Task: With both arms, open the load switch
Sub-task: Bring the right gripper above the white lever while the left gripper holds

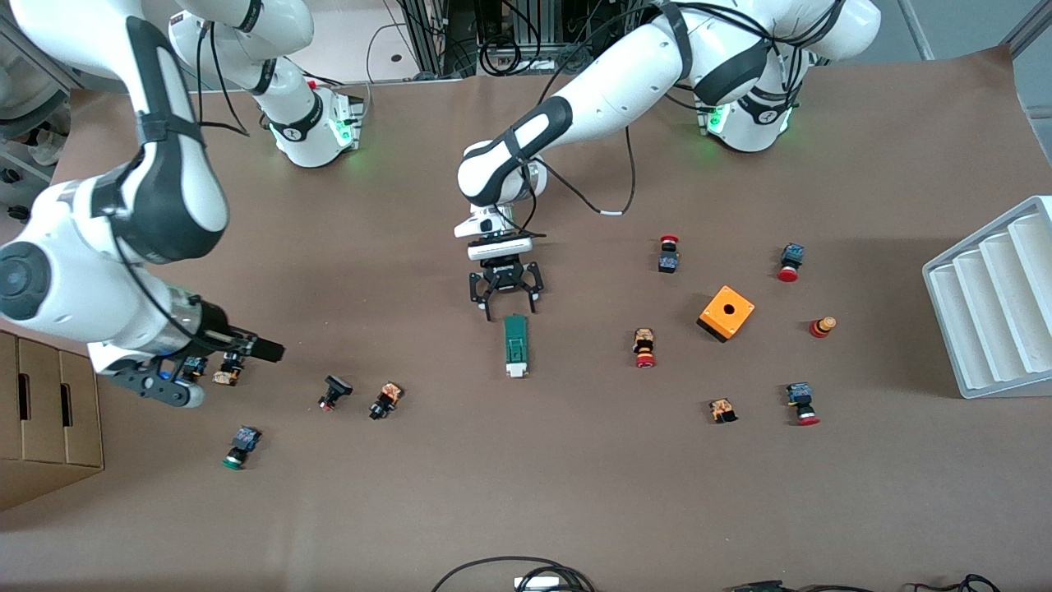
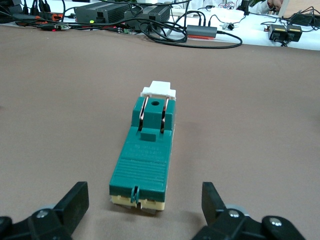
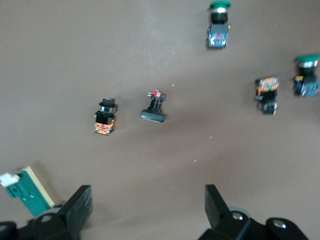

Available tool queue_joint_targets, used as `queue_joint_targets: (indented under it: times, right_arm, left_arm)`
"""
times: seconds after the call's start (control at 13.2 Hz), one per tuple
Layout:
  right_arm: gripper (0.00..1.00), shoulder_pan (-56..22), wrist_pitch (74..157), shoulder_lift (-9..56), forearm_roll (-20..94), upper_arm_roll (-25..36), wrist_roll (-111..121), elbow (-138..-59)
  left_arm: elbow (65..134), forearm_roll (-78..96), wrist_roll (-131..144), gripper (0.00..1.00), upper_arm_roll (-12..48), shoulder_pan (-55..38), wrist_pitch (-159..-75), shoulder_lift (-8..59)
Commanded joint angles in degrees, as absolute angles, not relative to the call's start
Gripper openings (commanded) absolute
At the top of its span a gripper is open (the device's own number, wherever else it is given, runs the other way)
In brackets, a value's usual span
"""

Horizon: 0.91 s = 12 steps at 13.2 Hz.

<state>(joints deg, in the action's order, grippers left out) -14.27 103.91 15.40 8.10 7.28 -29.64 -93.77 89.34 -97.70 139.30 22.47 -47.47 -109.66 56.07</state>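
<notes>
The load switch (image 1: 516,345) is a slim green bar lying mid-table, its white block at the end nearer the front camera. My left gripper (image 1: 509,311) hangs low at the bar's other end and is open. In the left wrist view the load switch (image 2: 147,152) runs away from the left gripper (image 2: 144,199), whose black fingers (image 2: 75,200) stand apart on either side of that end without touching it. My right gripper (image 1: 275,351) is up in the air over the push-buttons toward the right arm's end of the table. The right gripper (image 3: 147,205) is open and holds nothing. A corner of the load switch (image 3: 25,192) shows in the right wrist view.
Small push-buttons (image 1: 385,400) lie scattered toward the right arm's end, others (image 1: 645,348) toward the left arm's end. An orange cube (image 1: 726,312) with a hole sits among those. A white ribbed rack (image 1: 994,296) stands at the left arm's table edge, cardboard boxes (image 1: 41,419) at the right arm's.
</notes>
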Motion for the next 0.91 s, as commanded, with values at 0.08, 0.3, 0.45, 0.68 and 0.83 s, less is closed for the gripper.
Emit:
queue_joint_targets:
  times: [0.08,0.3,0.45,0.68,0.83]
  right_arm:
    - [1.00,-17.65,104.32,17.31,9.14,7.82,-40.57,-91.49]
    - [1.00,-22.39,104.59,21.51,9.05,7.82,-57.43,-88.09]
    - [1.00,-25.30,101.45,26.51,9.05,8.00,-64.65,-81.51]
    - [1.00,-28.82,97.30,34.17,9.05,8.26,-79.67,-72.88]
    - [1.00,-29.96,97.21,36.55,11.14,8.44,-88.64,-72.69]
  left_arm:
    - [87.63,-98.96,142.11,1.00,19.35,-51.40,-107.32,58.45]
    - [87.71,-99.49,144.49,1.00,17.05,-53.26,-107.23,58.89]
    - [87.71,-99.49,144.49,1.00,16.88,-53.35,-107.23,58.97]
    - [87.71,-99.49,144.49,1.00,16.88,-53.35,-107.23,58.97]
    - [87.71,-99.58,144.49,1.00,16.88,-53.35,-107.23,59.06]
